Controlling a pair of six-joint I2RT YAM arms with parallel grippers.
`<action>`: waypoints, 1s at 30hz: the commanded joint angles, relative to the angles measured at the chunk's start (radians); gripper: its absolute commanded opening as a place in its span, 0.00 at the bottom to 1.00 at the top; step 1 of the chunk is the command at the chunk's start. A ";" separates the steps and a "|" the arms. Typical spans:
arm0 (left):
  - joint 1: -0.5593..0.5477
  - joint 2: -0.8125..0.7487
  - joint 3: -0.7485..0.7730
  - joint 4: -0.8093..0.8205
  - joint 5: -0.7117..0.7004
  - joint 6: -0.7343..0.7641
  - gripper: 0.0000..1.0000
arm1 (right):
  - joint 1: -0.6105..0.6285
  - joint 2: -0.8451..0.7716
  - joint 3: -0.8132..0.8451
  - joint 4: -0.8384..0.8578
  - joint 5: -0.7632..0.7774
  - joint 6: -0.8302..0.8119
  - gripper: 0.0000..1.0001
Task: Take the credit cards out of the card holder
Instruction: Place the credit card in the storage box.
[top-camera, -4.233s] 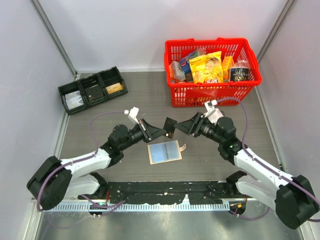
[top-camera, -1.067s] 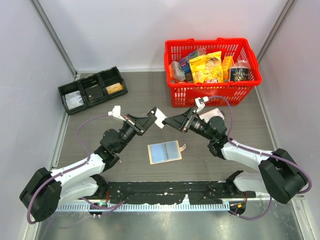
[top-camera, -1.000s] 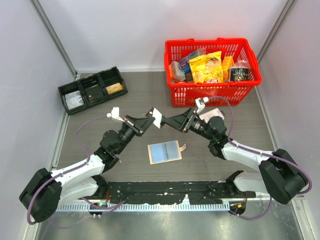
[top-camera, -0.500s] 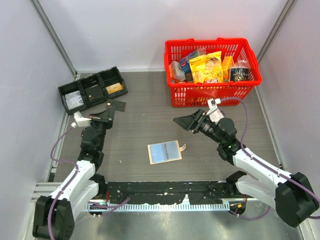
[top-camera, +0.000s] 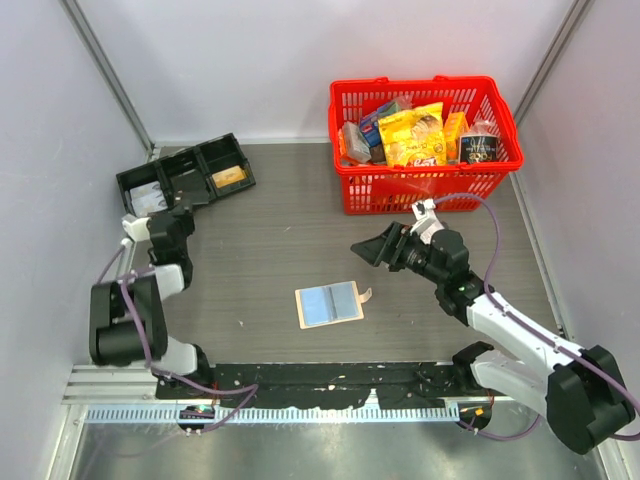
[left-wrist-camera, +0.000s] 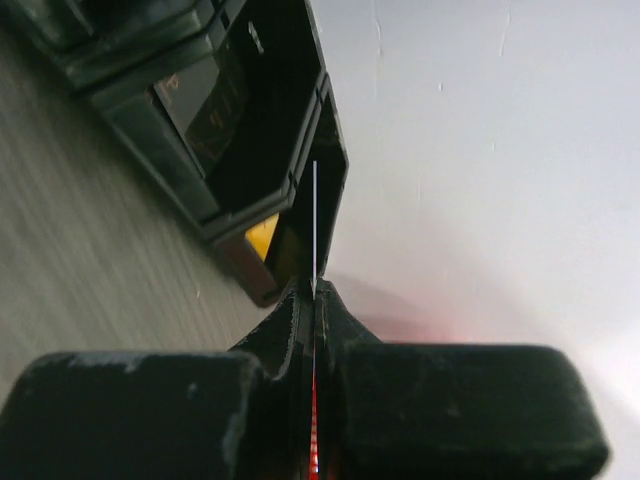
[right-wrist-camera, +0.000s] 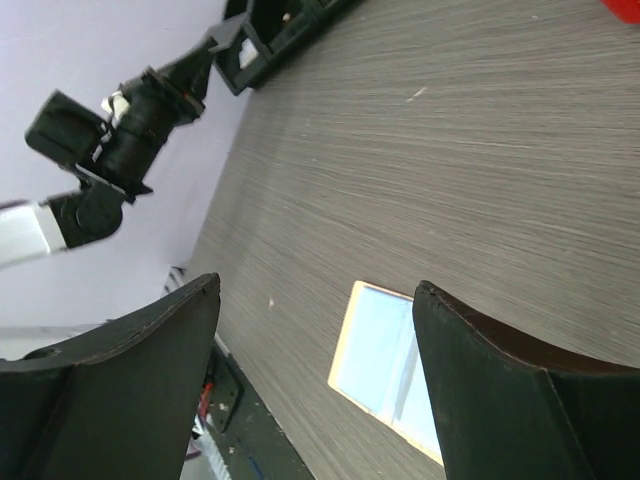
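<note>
No text can be read with certainty in any view. In the top view, at the upper right of the frame, the yellow snack bag (top-camera: 412, 135) in the red basket (top-camera: 420, 175) carries some coloured print, and the dark packet (top-camera: 480, 147) near it has a label, but the letters are too small. The card holder (top-camera: 330, 303), in the middle, shows no readable lettering.

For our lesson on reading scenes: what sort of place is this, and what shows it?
Probably a robot test cell: left arm and right arm bolted at the table edge, plain white walls around, staged props: red basket of packets, card holder.
</note>
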 joint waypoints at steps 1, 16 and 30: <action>0.028 0.202 0.159 0.148 -0.050 -0.019 0.00 | -0.006 -0.054 0.098 -0.154 0.058 -0.171 0.82; 0.027 0.595 0.566 0.004 -0.197 -0.100 0.00 | -0.011 -0.040 0.135 -0.246 0.152 -0.299 0.82; 0.022 0.669 0.641 -0.099 -0.151 -0.128 0.16 | -0.014 -0.023 0.141 -0.266 0.163 -0.313 0.82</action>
